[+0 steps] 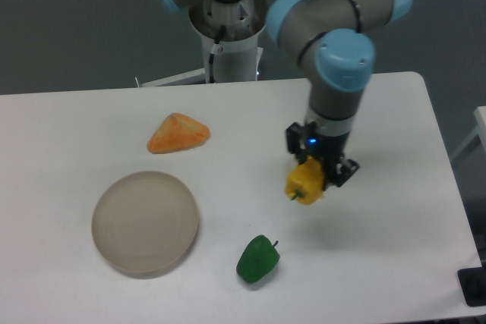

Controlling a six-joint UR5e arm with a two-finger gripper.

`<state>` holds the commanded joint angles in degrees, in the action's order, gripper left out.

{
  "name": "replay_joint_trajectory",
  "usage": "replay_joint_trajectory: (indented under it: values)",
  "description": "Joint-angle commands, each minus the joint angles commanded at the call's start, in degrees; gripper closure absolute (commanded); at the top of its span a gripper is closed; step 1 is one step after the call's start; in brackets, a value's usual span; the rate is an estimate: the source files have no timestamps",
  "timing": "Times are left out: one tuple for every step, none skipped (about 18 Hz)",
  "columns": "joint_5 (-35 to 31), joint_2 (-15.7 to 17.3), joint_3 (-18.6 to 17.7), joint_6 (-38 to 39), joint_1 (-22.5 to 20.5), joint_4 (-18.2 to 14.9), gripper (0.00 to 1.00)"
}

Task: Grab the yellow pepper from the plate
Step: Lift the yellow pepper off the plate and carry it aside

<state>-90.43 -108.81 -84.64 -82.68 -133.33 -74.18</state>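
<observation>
The yellow pepper (305,184) is small and blocky, with its short dark stem pointing down-left. My gripper (319,172) is shut on it and holds it right of the table's centre, well above the white tabletop; a faint shadow lies below and to the right. The plate (145,222), a round beige disc, lies at the front left with nothing on it, far to the left of the gripper.
An orange triangular lump (178,133) lies behind the plate. A green pepper (257,259) lies in front of the gripper, near the table's front edge. The arm's base (225,32) stands at the back centre.
</observation>
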Motion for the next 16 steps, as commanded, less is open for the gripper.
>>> replay_joint_trajectory:
  values:
    - [-0.8, -0.1, 0.0, -3.4, -0.3, -0.5, 1.0]
    - [-1.1, -0.4, 0.1, -5.7, -0.4, -1.1, 1.0]
    - [-1.3, -0.6, 0.3, -6.8, -0.4, -1.4, 1.0]
    - [-1.5, -1.0, 0.5, -7.0, -0.5, -1.4, 1.0]
    - [-1.5, -1.2, 0.8, -7.0, -0.5, -1.4, 1.0]
    - [-1.5, -1.3, 0.8, -7.1, -0.6, -1.4, 1.0]
    - [-1.5, -1.8, 0.8, -8.1, -0.6, -1.3, 1.0]
    - [-1.5, -2.2, 0.9, -9.2, -0.5, -1.1, 1.0]
    - [-1.5, -2.3, 1.0, -9.2, -0.5, -1.1, 1.0]
    - [-1.4, -2.4, 1.1, -9.2, -0.5, -1.1, 1.0]
    - [-1.5, -2.5, 1.1, -9.2, -0.5, -0.9, 1.0]
    - [-1.5, -2.6, 1.1, -9.2, -0.5, -0.8, 1.0]
    - [-1.4, -2.6, 1.1, -9.2, -0.4, -0.8, 1.0]
    - [-1.4, -2.6, 1.1, -9.2, -0.4, -0.8, 1.0]
    - [-1.3, -2.6, 1.1, -9.2, -0.4, -0.7, 1.0]
    - [-1.3, -2.6, 1.1, -9.1, -0.4, -0.7, 1.0]
